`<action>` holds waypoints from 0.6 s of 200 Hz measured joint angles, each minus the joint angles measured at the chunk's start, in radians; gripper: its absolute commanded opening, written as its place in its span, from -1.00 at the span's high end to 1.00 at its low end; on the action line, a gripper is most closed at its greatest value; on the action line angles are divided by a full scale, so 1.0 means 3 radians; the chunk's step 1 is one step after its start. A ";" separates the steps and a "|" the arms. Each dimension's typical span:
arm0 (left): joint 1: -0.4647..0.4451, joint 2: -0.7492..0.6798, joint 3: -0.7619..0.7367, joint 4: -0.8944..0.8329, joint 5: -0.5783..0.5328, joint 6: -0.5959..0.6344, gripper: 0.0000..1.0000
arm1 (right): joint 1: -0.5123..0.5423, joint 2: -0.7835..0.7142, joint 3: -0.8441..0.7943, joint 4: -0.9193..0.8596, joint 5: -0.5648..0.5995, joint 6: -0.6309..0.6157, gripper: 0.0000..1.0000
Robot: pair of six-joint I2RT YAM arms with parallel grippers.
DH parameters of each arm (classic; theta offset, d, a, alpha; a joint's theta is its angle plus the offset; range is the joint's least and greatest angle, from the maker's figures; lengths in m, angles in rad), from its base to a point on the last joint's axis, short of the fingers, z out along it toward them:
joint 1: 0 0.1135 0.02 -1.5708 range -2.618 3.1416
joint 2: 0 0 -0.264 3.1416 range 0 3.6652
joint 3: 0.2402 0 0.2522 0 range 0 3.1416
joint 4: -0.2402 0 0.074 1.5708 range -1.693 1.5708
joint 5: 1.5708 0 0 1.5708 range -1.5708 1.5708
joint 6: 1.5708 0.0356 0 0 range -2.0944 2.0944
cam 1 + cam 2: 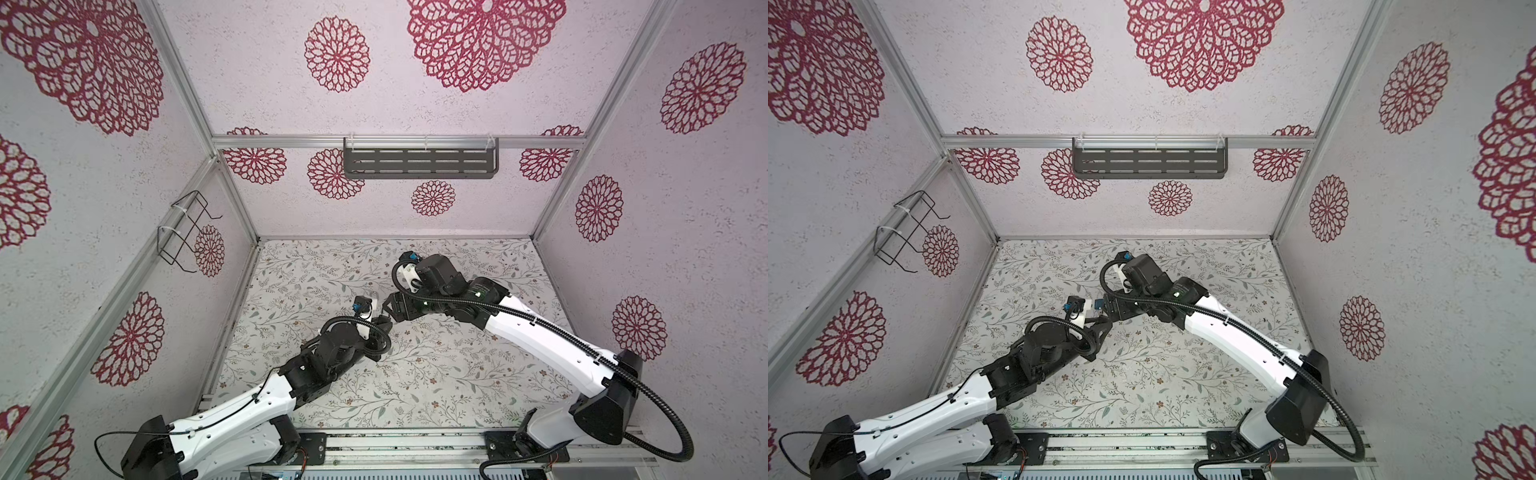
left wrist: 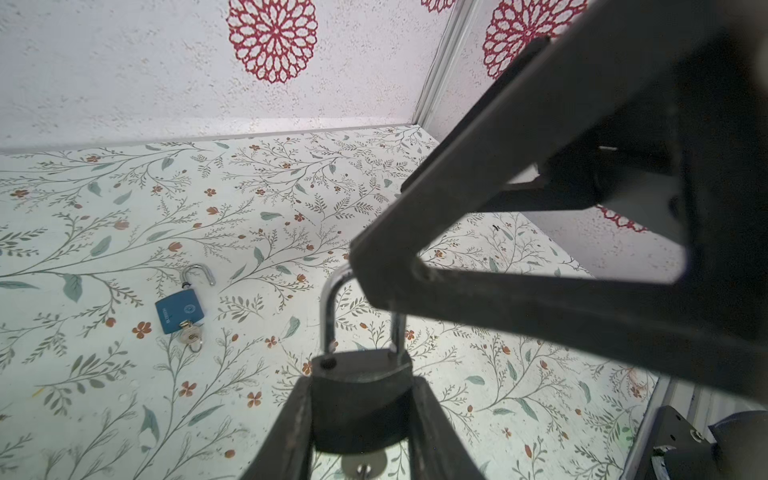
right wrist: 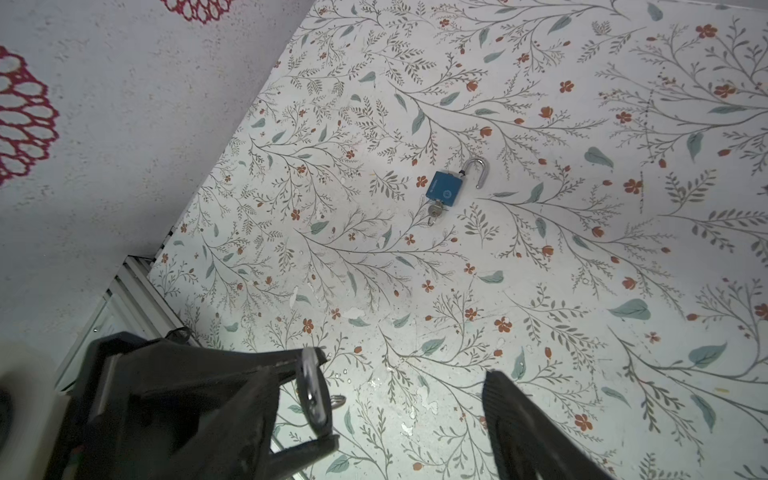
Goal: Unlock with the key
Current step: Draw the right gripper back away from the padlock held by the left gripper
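left gripper (image 2: pixel 361 388) clamps a dark padlock (image 2: pixel 357 415) above the table's (image 1: pixel 436 374) middle, long axis towards the right gripper (image 3: pixel 409 370): open shackle (image 2: pixel 329 307) leading, key (image 2: pixel 363 459) trailing. right gripper spread wide, holding nothing, one finger at the shackle.

Left gripper (image 2: pixel 361 388) clenched, right gripper (image 3: pixel 407 370) spread

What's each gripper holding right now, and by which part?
Left gripper clamps the dark padlock by its body. Right gripper is open at the shackle, holding nothing.
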 measured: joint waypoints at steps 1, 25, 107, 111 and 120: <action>0.0000 0.0000 0.0000 0.0001 0.0000 0.0001 1.00 | 0.0000 0.0003 0.0001 -0.0003 0.0001 0.0000 -0.61; 0.0000 0.0019 0.0000 0.0006 -0.0001 0.0023 1.00 | 0.0000 0.0093 0.0080 -0.0083 0.0098 -0.0061 -0.62; 0.0000 0.0019 0.0000 0.0000 -0.0025 0.0058 1.00 | -0.0009 0.0411 0.0478 -0.0421 0.0469 -0.0263 -0.65; 0.0000 0.0020 -0.0001 -0.0004 -0.0025 0.0060 1.00 | -0.0011 0.0422 0.0490 -0.0431 0.0470 -0.0272 -0.65; 0.0000 0.0019 -0.0004 -0.0014 -0.0025 0.0069 1.00 | -0.0017 0.0450 0.0511 -0.0454 0.0469 -0.0301 -0.65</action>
